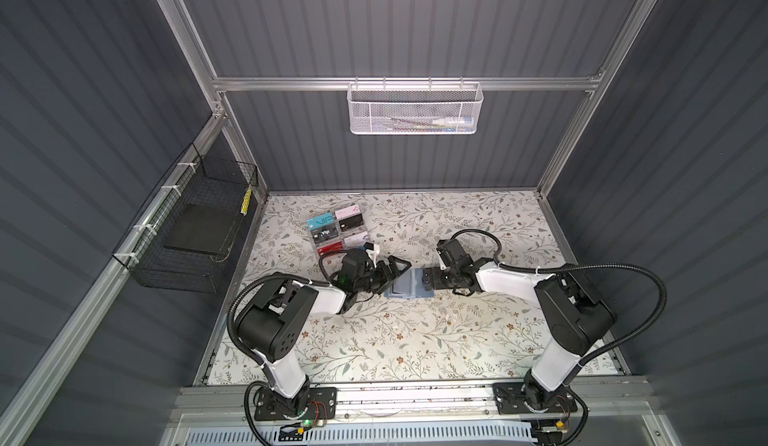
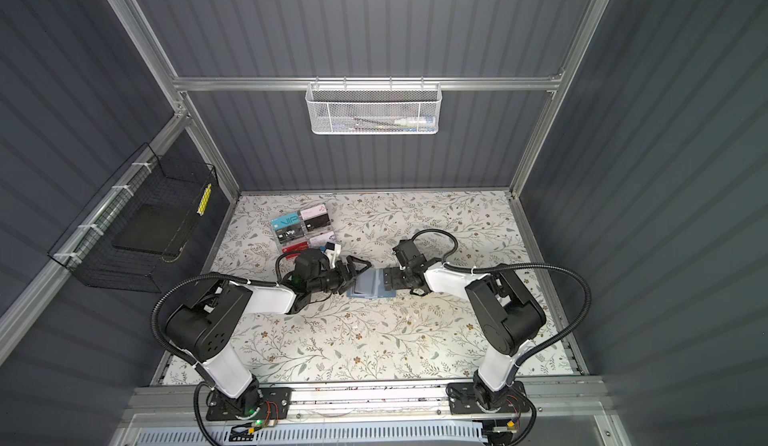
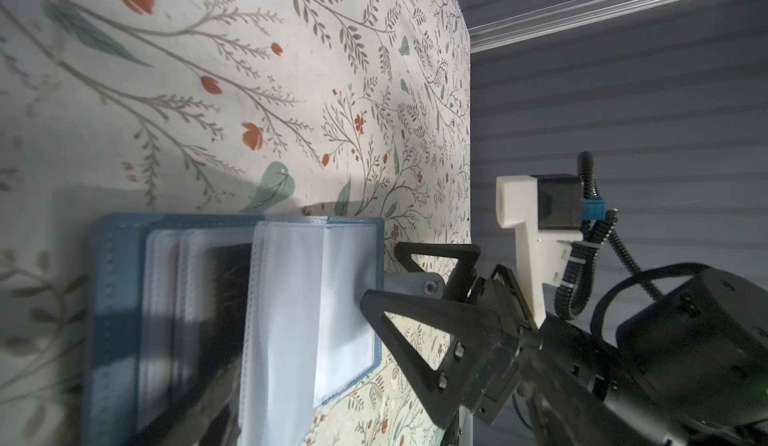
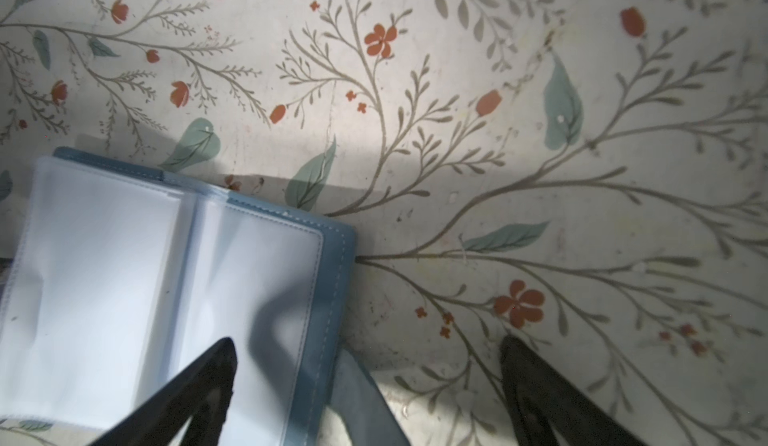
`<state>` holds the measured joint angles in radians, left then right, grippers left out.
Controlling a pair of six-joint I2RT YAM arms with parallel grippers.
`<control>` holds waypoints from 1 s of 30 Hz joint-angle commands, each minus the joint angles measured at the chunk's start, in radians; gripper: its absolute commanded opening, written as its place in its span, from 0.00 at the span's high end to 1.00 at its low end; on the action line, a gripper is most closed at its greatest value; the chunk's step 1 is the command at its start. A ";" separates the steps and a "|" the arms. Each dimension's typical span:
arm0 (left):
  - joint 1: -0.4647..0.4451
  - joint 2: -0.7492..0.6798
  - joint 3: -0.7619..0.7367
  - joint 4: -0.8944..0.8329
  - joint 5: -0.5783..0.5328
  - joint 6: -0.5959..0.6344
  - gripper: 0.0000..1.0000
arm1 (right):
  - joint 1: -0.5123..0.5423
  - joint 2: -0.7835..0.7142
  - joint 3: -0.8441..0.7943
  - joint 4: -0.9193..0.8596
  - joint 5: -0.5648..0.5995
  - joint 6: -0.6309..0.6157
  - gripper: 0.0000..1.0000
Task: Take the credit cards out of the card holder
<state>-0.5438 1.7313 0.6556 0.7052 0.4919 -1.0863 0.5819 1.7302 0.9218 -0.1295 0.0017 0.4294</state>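
Right fingers point(image 4: 199, 394), wide open and empty, straddle the card holder point(image 4: 336, 290) edge; left fingers point(image 1: 401, 261) gape empty opposite.

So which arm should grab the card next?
Left, probably. The left gripper, open, is just beside the dark card in the holder. The right gripper, open too, is at the empty sleeve, better for pinning the holder down.
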 commanded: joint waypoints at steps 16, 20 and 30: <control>-0.062 0.037 0.079 0.046 -0.001 -0.026 0.00 | -0.039 -0.038 -0.099 0.036 -0.118 0.049 0.01; -0.071 0.049 0.098 0.046 -0.008 -0.028 0.00 | -0.050 -0.044 -0.113 0.047 -0.128 0.053 0.01; -0.091 0.137 0.139 0.092 -0.012 -0.065 0.00 | -0.075 -0.114 -0.175 0.051 -0.137 0.065 0.01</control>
<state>-0.6292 1.8378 0.7696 0.7593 0.4870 -1.1271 0.5144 1.6260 0.7811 -0.0177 -0.1257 0.4728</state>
